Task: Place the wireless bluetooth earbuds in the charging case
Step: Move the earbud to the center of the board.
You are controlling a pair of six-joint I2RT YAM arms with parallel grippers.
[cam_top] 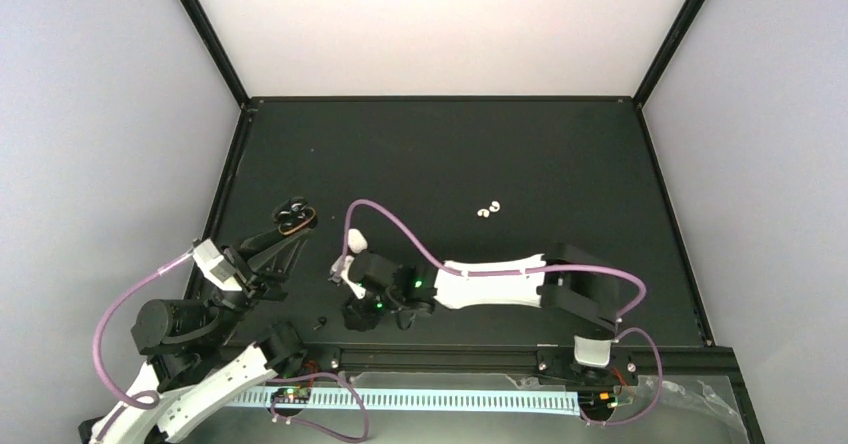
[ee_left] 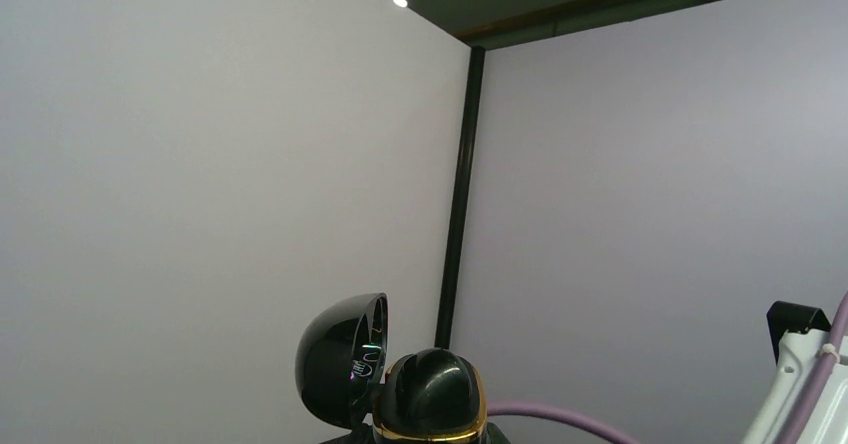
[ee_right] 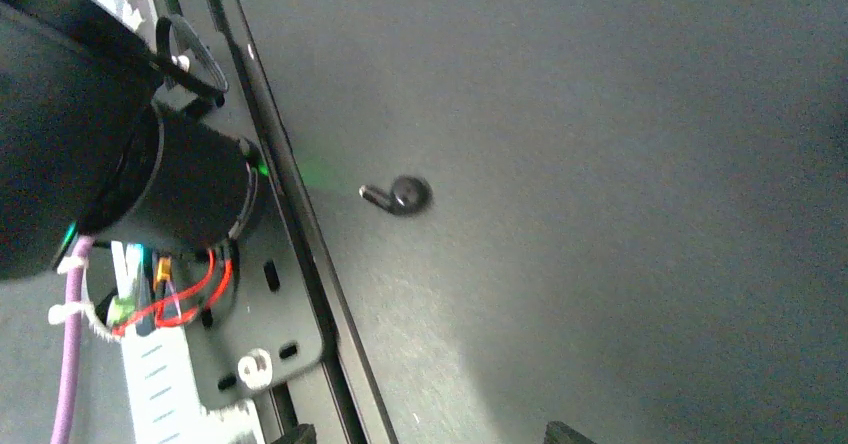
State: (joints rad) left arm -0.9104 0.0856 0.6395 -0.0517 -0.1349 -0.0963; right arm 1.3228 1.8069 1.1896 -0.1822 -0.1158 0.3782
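Right, black earbud (ee_right: 398, 195) lies alone by the near edge of the desk (cam_top: 450, 144), right gripper (ee_right: 428, 436) close by, fingers spread and empty. At the left edge, left gripper (cam_top: 291, 224) pinches the charging case (ee_left: 430, 392), lid (ee_left: 340, 359) open. Farther off, white earbuds (cam_top: 488, 208) sit mid-desk.

Black table (cam_top: 560, 154), pale walls (cam_top: 440, 24), black corner posts (cam_top: 208, 34)
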